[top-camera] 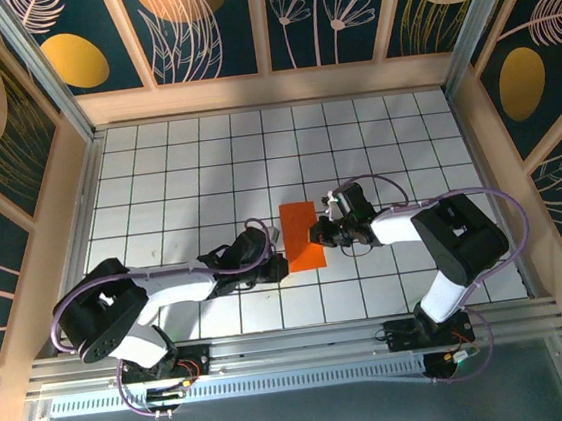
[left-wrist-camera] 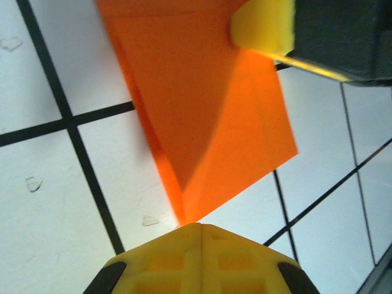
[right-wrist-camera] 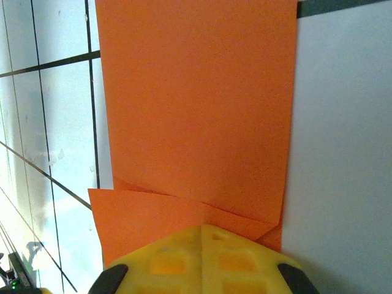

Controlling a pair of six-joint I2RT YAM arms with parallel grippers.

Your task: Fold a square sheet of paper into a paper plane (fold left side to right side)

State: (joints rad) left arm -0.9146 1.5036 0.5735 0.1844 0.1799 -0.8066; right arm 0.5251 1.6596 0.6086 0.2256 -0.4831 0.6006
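Lying on white tiled table [top-camera: 155, 163], orange paper [top-camera: 302, 236], perhaps folded, floral walls [top-camera: 202, 28].

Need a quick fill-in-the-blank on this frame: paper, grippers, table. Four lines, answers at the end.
1. The folded paper is ___ in colour.
2. The left gripper and right gripper both have their jaws ___.
3. From above, the paper lies ___ the two grippers.
4. The table has white tiles with ___ lines.
Missing words: orange; shut; between; black.

A white tiled tabletop [top-camera: 185, 160] with black grid lines sits inside wooden-framed walls [top-camera: 202, 28] of dark floral panels.
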